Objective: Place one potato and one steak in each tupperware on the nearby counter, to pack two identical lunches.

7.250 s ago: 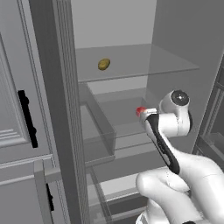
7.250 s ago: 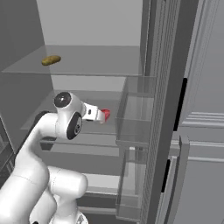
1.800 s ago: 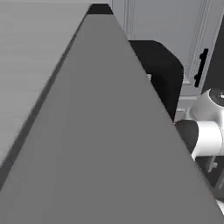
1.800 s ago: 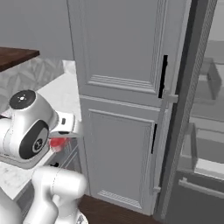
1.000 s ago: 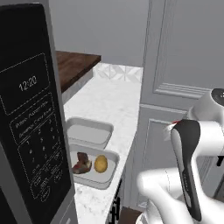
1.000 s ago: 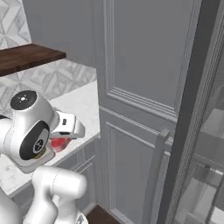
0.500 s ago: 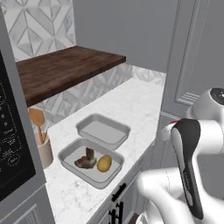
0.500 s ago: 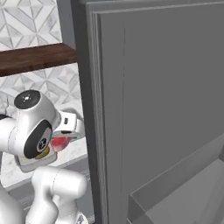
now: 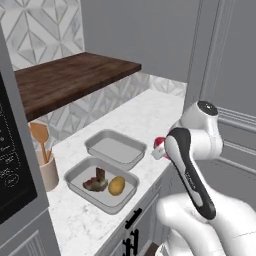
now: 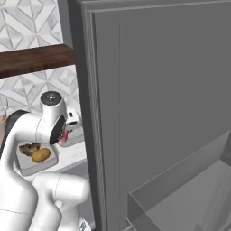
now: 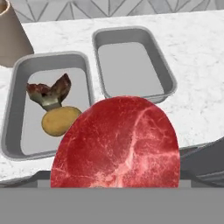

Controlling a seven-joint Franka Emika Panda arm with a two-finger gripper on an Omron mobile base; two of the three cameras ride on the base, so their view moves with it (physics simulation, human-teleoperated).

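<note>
Your pincer (image 9: 159, 148) is pinching a flat, bright red marbled steak (image 11: 117, 144) between wide-set jaws, hovering over the near edge of the white marbled table (image 9: 150, 112). You have two grey tupperware trays side by side beyond it. The left tray (image 11: 17, 87) holds one dark brown steak chunk (image 11: 50, 92) and one golden potato (image 11: 61, 120), touching each other. The right tray (image 11: 131, 59) sits just past the held steak. A beige cup (image 11: 12, 33) stands far left.

left base: behind-left of pincer (image 9: 159, 148), down over desk (image 9: 150, 107)
right base: behind-right (door close)
hand: close above both trays (image 11: 131, 61), shared by all
</note>
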